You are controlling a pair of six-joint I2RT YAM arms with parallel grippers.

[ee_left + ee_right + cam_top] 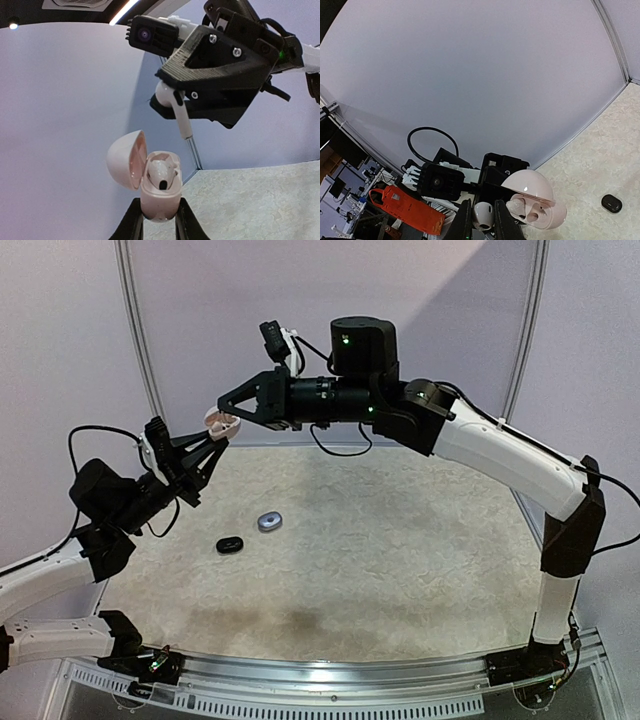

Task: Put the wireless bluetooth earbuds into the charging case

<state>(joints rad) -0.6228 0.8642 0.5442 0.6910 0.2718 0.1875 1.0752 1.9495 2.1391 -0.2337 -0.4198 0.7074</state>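
Note:
My left gripper is shut on the base of a pale pink charging case, held up off the table with its lid hinged open to the left. One white earbud sits in a socket of the case. Just above it, my right gripper is shut on a second white earbud, whose stem points down toward the case. In the top view the case hangs between the left gripper and the right gripper, high at the back left.
A small black oval case and a silvery grey one lie on the mottled table at left of centre. The black one also shows in the right wrist view. A white curtain wall stands behind.

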